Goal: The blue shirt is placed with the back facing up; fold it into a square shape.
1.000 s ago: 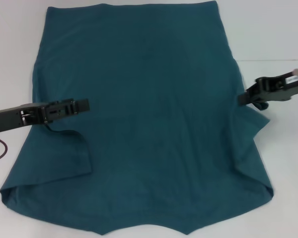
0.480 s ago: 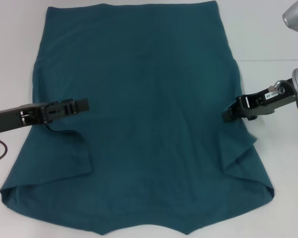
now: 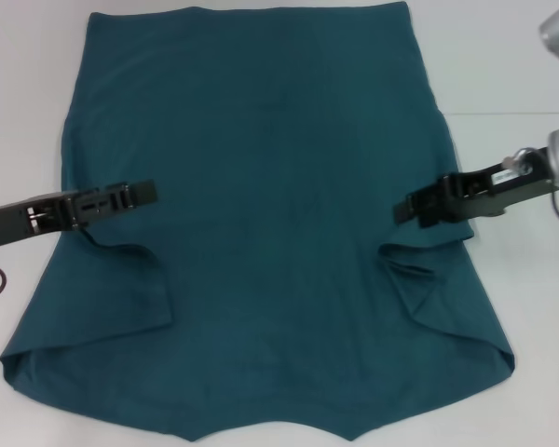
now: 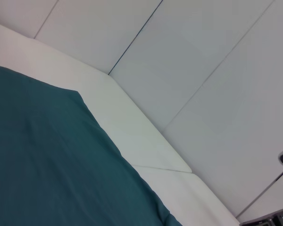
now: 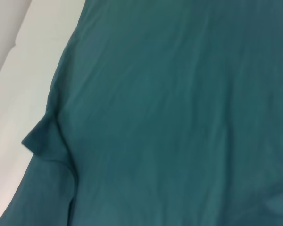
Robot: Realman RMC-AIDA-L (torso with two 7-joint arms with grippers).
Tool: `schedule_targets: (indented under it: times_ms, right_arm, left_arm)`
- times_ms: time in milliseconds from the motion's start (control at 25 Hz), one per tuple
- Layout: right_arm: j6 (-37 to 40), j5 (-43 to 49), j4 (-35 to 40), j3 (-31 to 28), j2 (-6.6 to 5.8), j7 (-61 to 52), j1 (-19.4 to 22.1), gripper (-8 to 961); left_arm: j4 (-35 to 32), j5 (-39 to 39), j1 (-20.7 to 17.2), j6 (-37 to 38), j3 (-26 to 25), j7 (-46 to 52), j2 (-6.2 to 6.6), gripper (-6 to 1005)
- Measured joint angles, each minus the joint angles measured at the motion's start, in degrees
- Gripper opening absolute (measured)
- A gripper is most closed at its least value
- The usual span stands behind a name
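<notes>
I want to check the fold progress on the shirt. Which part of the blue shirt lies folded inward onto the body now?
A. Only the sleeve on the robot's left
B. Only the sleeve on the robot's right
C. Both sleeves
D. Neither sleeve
C: in the head view the blue shirt shows a folded flap near the left gripper and another near the right gripper.

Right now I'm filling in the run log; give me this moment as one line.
stage: sleeve folds | blue shirt: back up | left gripper: over left side | right gripper: letting go of right sleeve
</notes>
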State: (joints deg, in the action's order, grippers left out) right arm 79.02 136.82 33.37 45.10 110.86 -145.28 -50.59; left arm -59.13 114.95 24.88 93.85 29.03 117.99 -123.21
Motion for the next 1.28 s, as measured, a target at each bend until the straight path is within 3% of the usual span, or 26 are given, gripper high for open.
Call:
schedule_targets:
  times_ms: [120, 320, 560, 880, 1280]
  right_arm:
    - [0.8, -0.1, 0.5, -0.2, -1.03, 0.0, 1.3, 484]
    - [4.2, -0.4, 1.0, -2.5, -2.82, 1.3, 4.0, 549]
    - [9.4, -0.7, 3.6, -7.9, -3.42, 3.8, 6.5, 627]
    - [10.5, -1.8, 3.8, -8.8, -3.49, 5.4, 7.2, 627]
    - [10.5, -1.8, 3.8, -8.9, -3.47, 5.7, 7.0, 627]
  left_arm:
    - [0.0, 0.0, -0.1, 0.0, -0.3, 2.2, 0.26, 691]
    - [0.1, 0.6, -1.3, 2.4, -0.7, 14.0, 2.24, 691]
    - [-0.1, 9.6, -2.0, 8.8, -8.5, 24.6, 4.07, 691]
    - [-0.1, 18.0, -4.0, 8.1, -15.2, 26.2, 4.2, 690]
    - [0.0, 22.9, -5.3, 5.1, -16.2, 20.0, 3.89, 690]
